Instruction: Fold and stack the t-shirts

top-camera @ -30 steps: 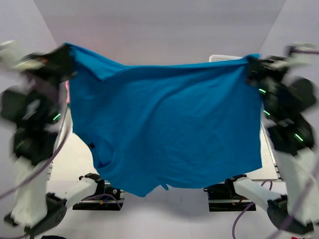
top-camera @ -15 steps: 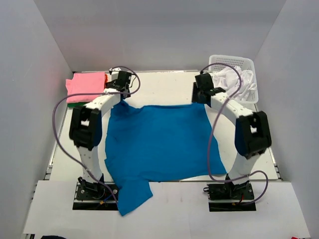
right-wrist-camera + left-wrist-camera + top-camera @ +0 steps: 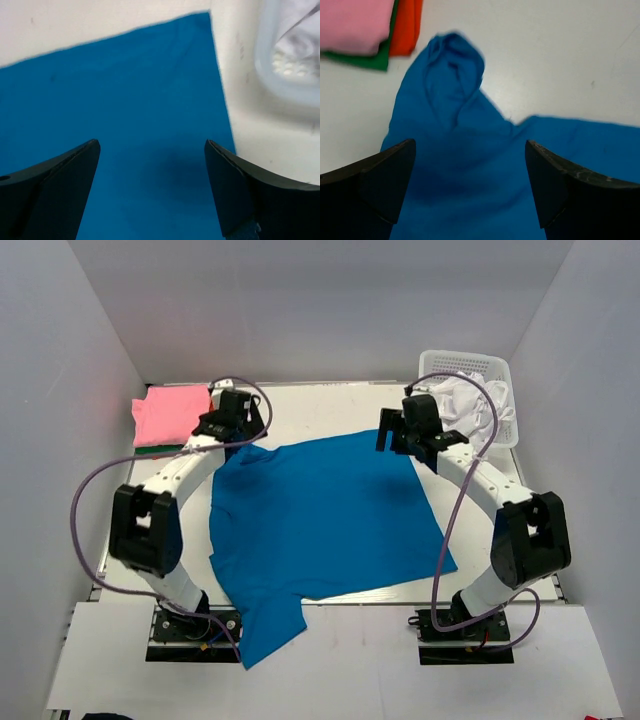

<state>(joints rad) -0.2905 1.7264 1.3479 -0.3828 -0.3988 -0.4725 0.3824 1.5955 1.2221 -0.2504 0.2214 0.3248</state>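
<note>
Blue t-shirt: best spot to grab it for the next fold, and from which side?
Probably the bunched far-left sleeve, from straight above with the open left gripper. It stands up in a ridge that can be pinched; the rest of the blue t-shirt lies flat on the table, offering little to catch.

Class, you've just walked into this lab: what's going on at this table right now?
A large bright blue cloth t-shirt lies spread flat on the white table, with one sleeve reaching past the near edge. The left gripper and the right gripper hover open above its far corners, holding nothing. A folded pink t-shirt tops a small pile at the far left. A white plastic lattice basket with white cloth in it stands at the far right.
</note>
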